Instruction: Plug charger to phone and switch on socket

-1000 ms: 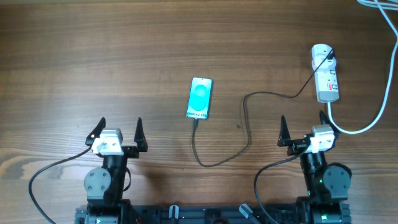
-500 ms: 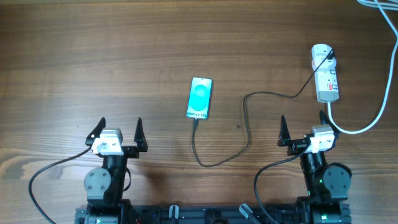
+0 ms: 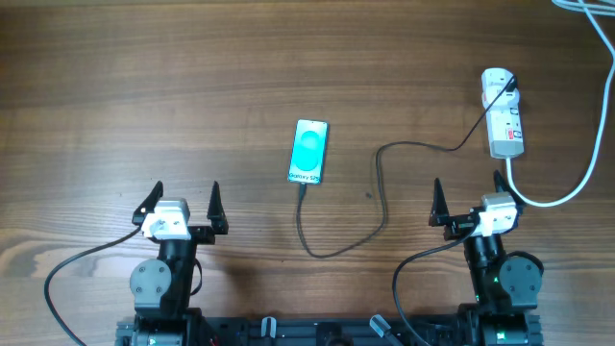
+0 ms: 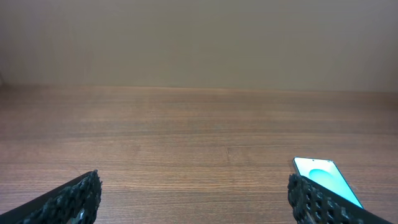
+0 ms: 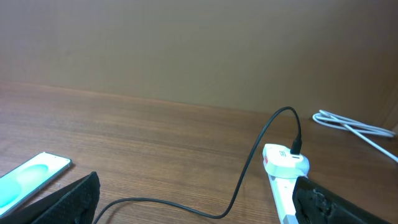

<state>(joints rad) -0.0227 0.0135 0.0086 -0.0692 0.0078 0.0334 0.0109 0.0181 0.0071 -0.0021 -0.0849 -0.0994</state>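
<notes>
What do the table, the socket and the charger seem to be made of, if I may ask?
Table: wood or wood-look laminate, matte; grain and plank seams show. Socket: probably hard white plastic, smooth moulded body. Charger: black cable, likely rubber- or plastic-sheathed, since it lies in loose curves.

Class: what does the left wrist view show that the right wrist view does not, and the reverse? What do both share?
Left wrist only: the open left gripper. Right wrist only: the open right gripper, the white power strip, the black charger cable plugged into it and a white cord behind. Both: the lit teal phone on the wooden table.
</notes>
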